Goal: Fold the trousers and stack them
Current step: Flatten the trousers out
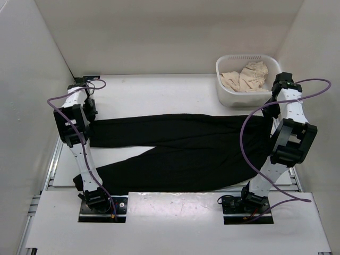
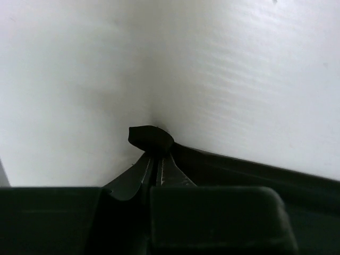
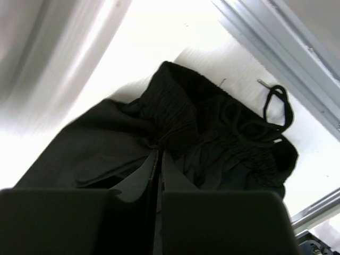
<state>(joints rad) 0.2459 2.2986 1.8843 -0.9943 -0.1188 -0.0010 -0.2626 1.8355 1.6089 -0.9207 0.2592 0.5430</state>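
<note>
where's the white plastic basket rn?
In the top view, the white plastic basket sits far right on the table, beside the right arm, just beyond the waist end of the black soft-fabric trousers; crumpled beige cloth lies inside.

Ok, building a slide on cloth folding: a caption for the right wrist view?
Right end effector shut on the trousers at the bunched waistband, drawstring looped on the white table.

Left gripper [image 2: 158,159] clamped, right gripper [image 3: 159,154] apparently clamped

White table [image 1: 159,95] bears black trousers [image 1: 186,154] and a basket [image 1: 238,99]
</note>
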